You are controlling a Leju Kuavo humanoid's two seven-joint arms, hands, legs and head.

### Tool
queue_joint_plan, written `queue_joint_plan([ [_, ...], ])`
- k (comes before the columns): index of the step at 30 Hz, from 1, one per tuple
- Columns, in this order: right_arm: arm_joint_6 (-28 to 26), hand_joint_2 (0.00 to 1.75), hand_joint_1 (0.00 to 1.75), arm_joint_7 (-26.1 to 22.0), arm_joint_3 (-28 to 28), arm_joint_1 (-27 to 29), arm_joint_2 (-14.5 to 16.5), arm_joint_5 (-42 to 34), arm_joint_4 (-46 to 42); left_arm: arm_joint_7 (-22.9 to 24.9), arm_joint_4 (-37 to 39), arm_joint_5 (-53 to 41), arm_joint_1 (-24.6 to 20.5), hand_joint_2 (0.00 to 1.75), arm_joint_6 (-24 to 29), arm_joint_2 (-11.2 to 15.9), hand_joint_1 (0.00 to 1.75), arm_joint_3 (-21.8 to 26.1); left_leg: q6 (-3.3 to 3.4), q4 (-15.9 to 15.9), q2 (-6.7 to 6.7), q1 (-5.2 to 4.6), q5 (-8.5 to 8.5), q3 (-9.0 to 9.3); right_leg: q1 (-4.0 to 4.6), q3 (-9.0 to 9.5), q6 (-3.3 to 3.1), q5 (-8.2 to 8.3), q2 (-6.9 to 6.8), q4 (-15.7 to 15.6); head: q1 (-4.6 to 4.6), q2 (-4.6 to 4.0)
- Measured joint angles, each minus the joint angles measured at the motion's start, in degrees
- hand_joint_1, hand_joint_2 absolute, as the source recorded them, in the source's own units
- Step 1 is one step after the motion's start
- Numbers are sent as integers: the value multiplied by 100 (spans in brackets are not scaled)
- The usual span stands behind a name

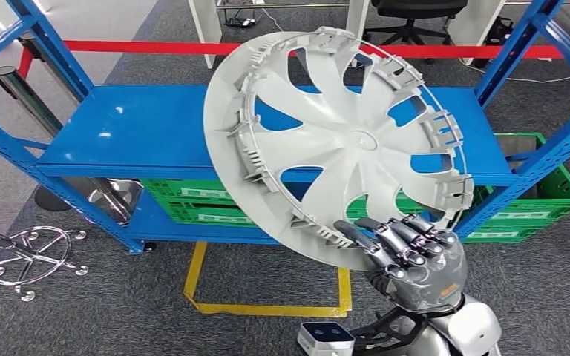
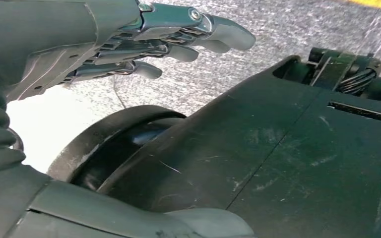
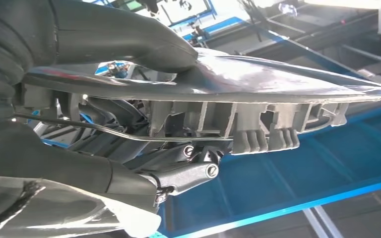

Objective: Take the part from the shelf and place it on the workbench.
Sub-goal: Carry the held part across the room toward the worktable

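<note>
right hand (image 1: pixel 414 256) gripping the near rim of the wheel cover (image 1: pixel 334 144), holding it tilted before the blue shelf (image 1: pixel 141 130) | left hand (image 2: pixel 144 44) hanging empty, fingers loosely extended

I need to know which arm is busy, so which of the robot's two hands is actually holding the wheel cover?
The right hand: it grips the grey wheel cover by its lower rim, lifted before the blue shelf. The left hand hangs over the floor, holding nothing.

Part (image 1: pixel 326 141) before shelf (image 1: pixel 141 130), right hand (image 1: pixel 408 256) beneath it, crates (image 1: pixel 193 200) under shelf
</note>
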Motion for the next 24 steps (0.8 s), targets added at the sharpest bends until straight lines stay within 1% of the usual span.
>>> queue_joint_plan([
  [1, 0, 175, 175, -1, -10, 33, 0, 2, -15, -4, 0, -38, -1, 175, -1, 1, 0, -23, 3, -203, 1, 9, 185, 191, 0, -82, 11, 35, -3, 36, 1, 0],
  [2, 0, 175, 175, -2, -19, 63, 0, 4, -37, -5, 0, -69, -4, 175, -3, 1, 0, -44, 16, -552, 1, 14, 317, 435, -1, -152, 27, 67, -3, 70, 2, 0],
  [3, 0, 175, 175, -2, -30, 92, 0, 6, -64, -4, -1, -100, -9, 175, -4, 1, 0, -64, 39, -964, 0, 8, 363, 697, 6, -212, 52, 98, -4, 98, 3, 0],
  [4, -1, 175, 175, -2, -44, 119, 0, 5, -94, -3, -1, -129, -17, 175, -8, 1, 0, -82, 70, -1314, -3, -2, 332, 899, 9, -255, 84, 140, -7, 112, 5, 0],
  [5, -1, 175, 175, -2, -59, 143, 0, 0, -127, 11, -2, -159, -26, 175, -26, 0, 0, -103, 102, -1544, -8, -18, 273, 1010, 8, -289, 122, 191, -12, 111, 8, 0],
  [6, -2, 175, 175, -3, -76, 164, 0, -13, -158, 47, -2, -186, -31, 175, -58, -1, 0, -124, 137, -1655, -13, -37, 253, 1048, 4, -313, 166, 248, -17, 97, 8, 0],
  [7, -2, 175, 175, -3, -97, 184, 0, -33, -189, 114, -2, -205, -33, 175, -106, -1, 0, -144, 178, -1701, -13, -37, 288, 1025, -2, -333, 209, 302, -19, 76, 7, 0],
  [8, -2, 175, 175, -4, -119, 205, -1, -63, -219, 216, -2, -216, -35, 175, -165, 0, 0, -161, 217, -1723, -3, -33, 351, 988, -8, -361, 247, 291, -12, 73, 6, 0],
  [9, -2, 175, 175, -4, -142, 222, -1, -99, -250, 337, -2, -211, -36, 175, -222, 1, 0, -171, 264, -1750, 8, -23, 417, 943, -10, -416, 279, 180, 3, 142, 11, 0],
  [10, -2, 175, 175, -4, -167, 234, -3, -140, -284, 471, -2, -185, -37, 175, -272, 4, 0, -176, 304, -1769, 20, -12, 485, 883, -10, -498, 300, -37, 19, 330, 21, 0],
  [11, -2, 175, 175, -3, -191, 243, -5, -183, -315, 606, -2, -140, -38, 175, -315, 10, 0, -175, 332, -1759, 29, -15, 541, 814, -13, -596, 314, -320, 34, 631, 32, 0],
  [12, -2, 175, 175, -3, -214, 247, -10, -226, -343, 747, -1, -63, -36, 175, -358, 19, 0, -163, 353, -1743, 32, -21, 593, 731, -14, -698, 328, -588, 44, 1017, 41, 0],
  [13, -2, 175, 175, -3, -237, 253, -17, -267, -364, 895, 0, 46, -33, 175, -403, 30, 0, -133, 361, -1720, 35, -29, 644, 648, -15, -761, 340, -752, 47, 1384, 43, 0],
  [14, -2, 175, 175, -3, -255, 261, -26, -299, -379, 1042, 1, 180, -30, 175, -457, 43, 0, -81, 362, -1698, 38, -35, 693, 565, -15, -761, 350, -771, 49, 1629, 41, 0],
  [15, -2, 175, 175, -3, -269, 269, -37, -320, -391, 1181, 2, 341, -23, 175, -520, 60, 0, -7, 359, -1674, 39, -39, 741, 482, -15, -684, 355, -675, 50, 1708, 40, 0],
  [16, -2, 175, 175, -3, -278, 278, -46, -324, -406, 1295, 3, 517, -7, 175, -583, 81, 0, 95, 349, -1651, 37, -41, 789, 399, -16, -503, 352, -505, 50, 1574, 41, 0],
  [17, -2, 175, 175, -3, -285, 286, -53, -314, -426, 1369, 4, 688, 18, 175, -641, 106, 0, 212, 330, -1626, 32, -41, 835, 322, -17, -234, 345, -364, 52, 1268, 40, 0],
  [18, -2, 175, 175, -3, -295, 291, -57, -297, -461, 1407, 4, 845, 52, 175, -686, 136, 0, 343, 307, -1596, 25, -48, 875, 251, -13, 104, 333, -324, 58, 838, 42, 0],
  [19, -2, 175, 175, -3, -304, 297, -58, -281, -503, 1417, 4, 974, 91, 175, -715, 162, 0, 477, 278, -1569, 18, -56, 917, 196, -9, 419, 312, -366, 66, 401, 38, 0],
  [20, -2, 175, 175, -3, -314, 303, -58, -268, -545, 1405, 4, 1075, 130, 175, -728, 190, 0, 601, 250, -1548, 14, -62, 964, 158, 1, 637, 290, -447, 76, 82, 37, 0],
  [21, -2, 175, 175, -3, -323, 318, -59, -256, -586, 1389, 5, 1157, 167, 175, -730, 213, 0, 714, 224, -1541, 13, -66, 1014, 130, 14, 751, 267, -511, 81, -104, 37, 0],
  [22, -2, 175, 175, -3, -334, 344, -59, -244, -617, 1372, 7, 1221, 202, 175, -725, 235, 0, 810, 195, -1544, 8, -67, 1068, 114, 18, 740, 235, -512, 79, -163, 35, 0],
  [23, -3, 175, 175, -3, -344, 367, -59, -230, -639, 1357, 9, 1268, 231, 175, -717, 259, 0, 893, 165, -1537, 0, -60, 1063, 95, 13, 697, 199, -473, 59, -159, 36, 0],
  [24, -3, 175, 175, -4, -353, 391, -59, -219, -661, 1349, 11, 1293, 252, 175, -709, 275, 0, 958, 131, -1480, -8, -56, 959, 72, 2, 636, 154, -430, 38, -160, 28, 0],
])
